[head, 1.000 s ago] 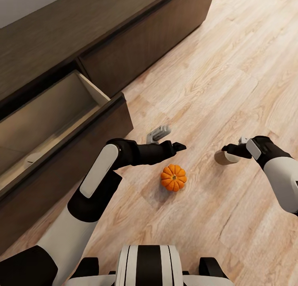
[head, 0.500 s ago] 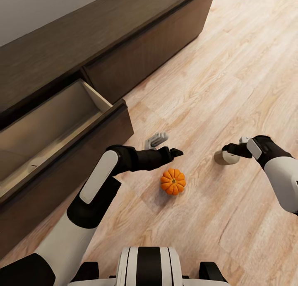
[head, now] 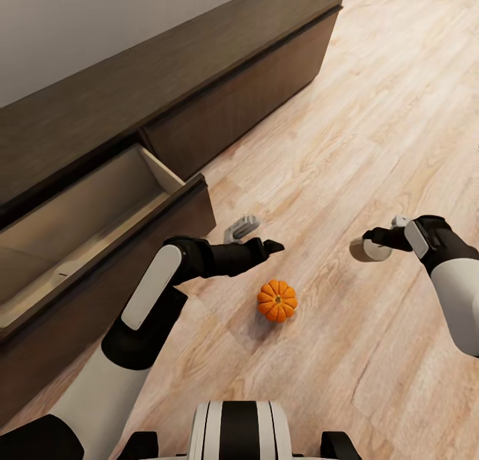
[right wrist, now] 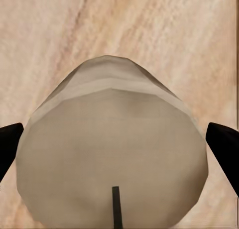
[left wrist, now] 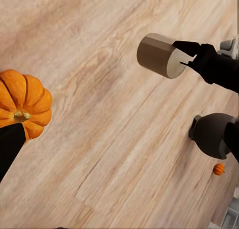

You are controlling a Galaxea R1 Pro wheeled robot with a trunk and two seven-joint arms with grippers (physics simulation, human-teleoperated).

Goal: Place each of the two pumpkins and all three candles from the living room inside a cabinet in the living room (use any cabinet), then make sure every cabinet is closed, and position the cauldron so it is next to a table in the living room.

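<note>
One candle [head: 366, 249] sits between the right gripper [head: 376, 237] fingers, pinched at its flat end, lying sideways above the wood floor [head: 372, 134]; right wrist view has it [right wrist: 112, 154] filling the gap between both fingertips. Left gripper [head: 271, 247]: can't tell if spread or pressed together. One pumpkin [head: 277, 301] on the floor just below and beside the left gripper, not touching. Cabinet [head: 199, 80] off to the left arm's outer side, its near drawer [head: 113, 200] pulled out. Second pumpkin [left wrist: 218, 169] far off, tiny.
</note>
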